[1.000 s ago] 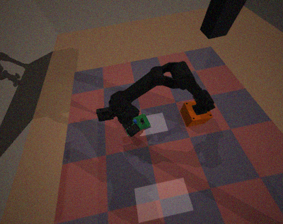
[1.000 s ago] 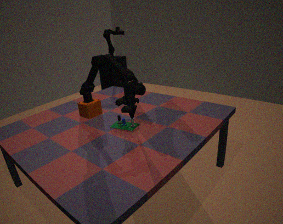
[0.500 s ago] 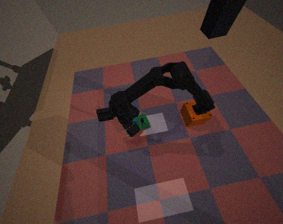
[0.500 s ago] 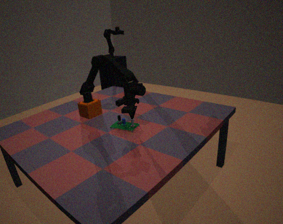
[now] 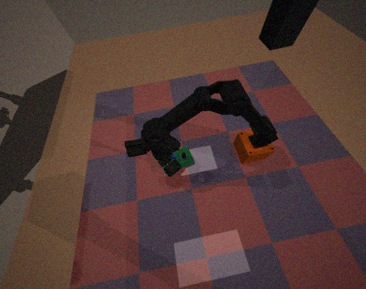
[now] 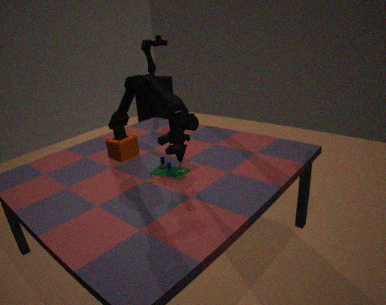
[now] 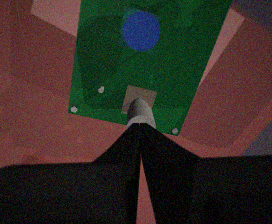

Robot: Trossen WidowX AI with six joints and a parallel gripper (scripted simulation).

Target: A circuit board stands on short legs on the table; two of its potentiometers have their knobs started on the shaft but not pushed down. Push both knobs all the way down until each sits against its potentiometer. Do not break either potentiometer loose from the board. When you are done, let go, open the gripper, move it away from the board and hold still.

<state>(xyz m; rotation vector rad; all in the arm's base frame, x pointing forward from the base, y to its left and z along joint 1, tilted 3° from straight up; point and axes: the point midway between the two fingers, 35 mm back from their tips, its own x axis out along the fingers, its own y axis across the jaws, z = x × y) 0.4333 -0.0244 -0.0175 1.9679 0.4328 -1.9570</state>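
The green circuit board (image 5: 189, 161) (image 6: 158, 173) (image 7: 179, 65) stands low on the table. A blue knob (image 6: 169, 164) (image 7: 141, 31) stands near its middle. A black knob (image 5: 184, 155) (image 6: 162, 161) stands beside it, with a greyish part showing below. A light grey upright post (image 7: 139, 107), a knob or shaft, rises from a tan square base at the board's near end. My gripper (image 6: 181, 161) (image 7: 139, 130) is shut and empty, its fingertips at the top of the grey post, seemingly touching it. The gap under each knob is too small to tell.
An orange box (image 5: 250, 150) (image 6: 123, 149) stands beside the board, with the arm's base part over it. A pale square patch (image 5: 206, 159) lies by the board, and another pale patch (image 5: 217, 256) lies farther off on the checkered table.
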